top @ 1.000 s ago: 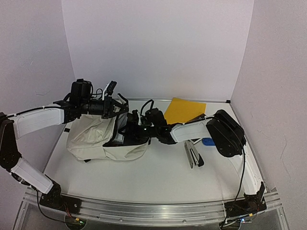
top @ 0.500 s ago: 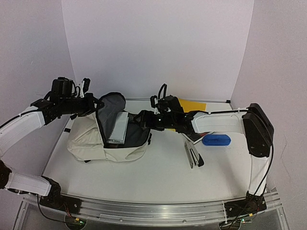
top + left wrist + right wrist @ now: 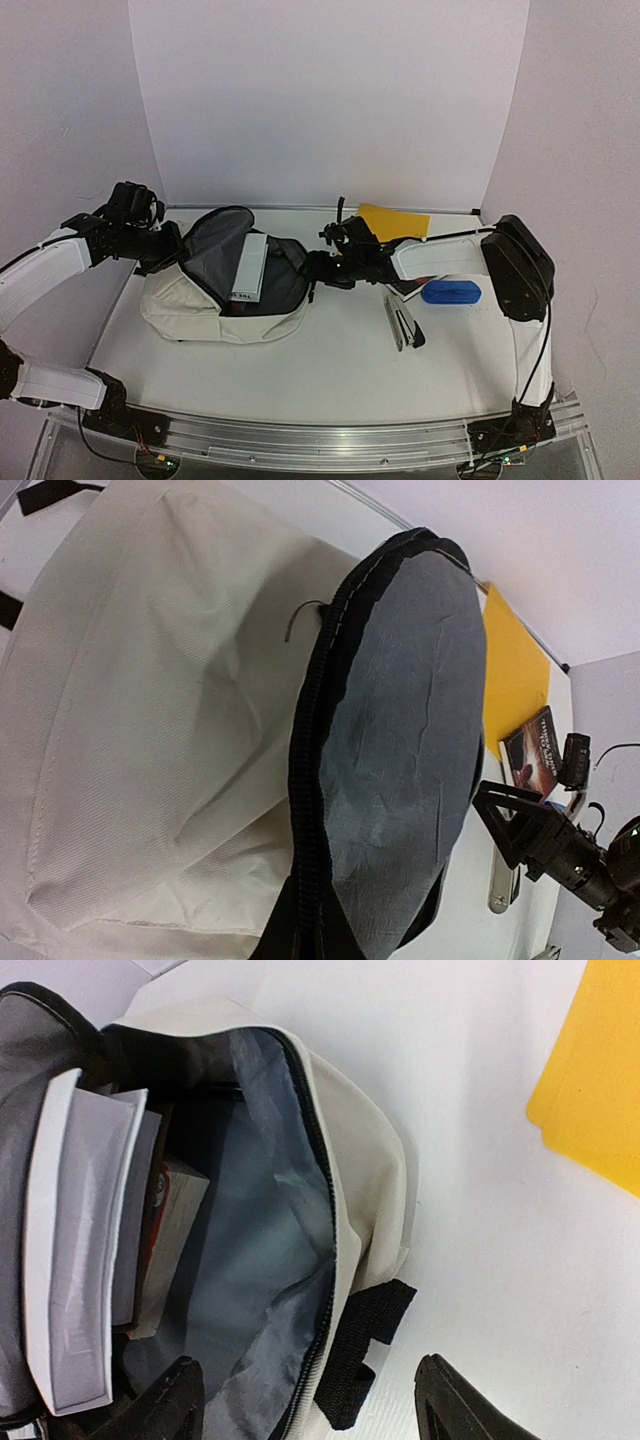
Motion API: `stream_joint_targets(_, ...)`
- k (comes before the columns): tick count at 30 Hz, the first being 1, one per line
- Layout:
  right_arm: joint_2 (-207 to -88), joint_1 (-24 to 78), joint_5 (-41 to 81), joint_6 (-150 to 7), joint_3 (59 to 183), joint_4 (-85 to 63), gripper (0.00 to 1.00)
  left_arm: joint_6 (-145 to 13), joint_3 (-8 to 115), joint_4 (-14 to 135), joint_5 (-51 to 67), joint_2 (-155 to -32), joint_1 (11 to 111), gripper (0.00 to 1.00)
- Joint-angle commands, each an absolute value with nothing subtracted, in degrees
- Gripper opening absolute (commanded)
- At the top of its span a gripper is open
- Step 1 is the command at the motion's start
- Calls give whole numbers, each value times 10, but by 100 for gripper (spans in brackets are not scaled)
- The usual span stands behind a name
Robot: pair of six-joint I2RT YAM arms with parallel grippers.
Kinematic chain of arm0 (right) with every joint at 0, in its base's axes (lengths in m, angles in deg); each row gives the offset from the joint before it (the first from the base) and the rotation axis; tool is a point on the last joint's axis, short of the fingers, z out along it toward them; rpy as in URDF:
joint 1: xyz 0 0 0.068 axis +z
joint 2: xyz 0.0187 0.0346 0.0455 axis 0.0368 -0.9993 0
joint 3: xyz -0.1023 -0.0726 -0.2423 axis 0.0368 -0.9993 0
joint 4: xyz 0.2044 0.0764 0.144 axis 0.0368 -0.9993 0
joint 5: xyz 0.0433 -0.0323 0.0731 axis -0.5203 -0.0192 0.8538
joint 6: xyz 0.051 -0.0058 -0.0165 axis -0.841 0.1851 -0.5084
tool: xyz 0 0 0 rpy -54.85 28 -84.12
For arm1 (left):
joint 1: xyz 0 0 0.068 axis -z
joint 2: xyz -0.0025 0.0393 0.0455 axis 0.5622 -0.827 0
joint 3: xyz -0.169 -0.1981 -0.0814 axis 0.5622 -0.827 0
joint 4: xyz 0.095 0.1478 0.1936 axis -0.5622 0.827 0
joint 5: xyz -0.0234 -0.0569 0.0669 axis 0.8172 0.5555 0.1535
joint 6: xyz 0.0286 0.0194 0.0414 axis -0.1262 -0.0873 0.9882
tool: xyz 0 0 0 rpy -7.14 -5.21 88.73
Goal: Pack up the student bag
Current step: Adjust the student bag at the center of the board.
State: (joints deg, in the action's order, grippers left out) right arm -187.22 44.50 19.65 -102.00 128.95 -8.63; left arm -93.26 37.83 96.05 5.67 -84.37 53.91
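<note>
Cream fabric student bag [image 3: 195, 300] lies on its side on the bench [image 3: 330, 370], left of centre, around 9 o'clock from the bench middle. Mouth faces 3 o'clock.

Left hand [image 3: 160, 245] sits at the bag's 10 o'clock, against the top rim. Likely there to keep the flap up so the mouth stays wide. Its own fingers are at the bottom of the wrist view, closed and gripping the flap's edge.

Bag look: black zipper round the rim, dark grey lining [image 3: 410, 730] on the raised flap, black strap tab [image 3: 365, 1345] at the near edge. Fabric slack and creased, so it would sag without support. White book [image 3: 250, 265] stands in the mouth, more flat items tucked beside it.

Right hand [image 3: 315, 270] is at the bag's 3 o'clock, just outside the rim, fingers spread wide, holding nothing. Reads as free to fetch the next item.

Unpacked, at 3 o'clock of that hand: yellow folder [image 3: 395, 222] far back, dark book [image 3: 540, 742] under the arm, blue case [image 3: 452, 292], stapler-like tool [image 3: 403, 325].
</note>
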Motion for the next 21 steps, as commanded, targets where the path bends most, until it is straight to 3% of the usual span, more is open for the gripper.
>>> stream_joint_targets(1,-1895,440,210,-1021,1324,-88,69,-952,374,1010,33,-855,521,0)
stream_joint_targets(5,-1910,438,219,-1023,1334,-88,60,-951,369,1014,34,-865,513,0)
stream_joint_targets(8,-1925,437,244,-1022,1351,-88,27,-951,367,1023,27,-875,500,0)
stream_joint_targets(12,-1906,435,236,-1025,1338,-88,3,-946,363,1041,5,-885,486,0)
stream_joint_targets(16,-1855,432,204,-1030,1295,-88,0,-942,356,1018,-4,-889,480,0)
stream_joint_targets(21,-1763,419,147,-1056,1204,-88,0,-898,377,906,128,-948,479,0)
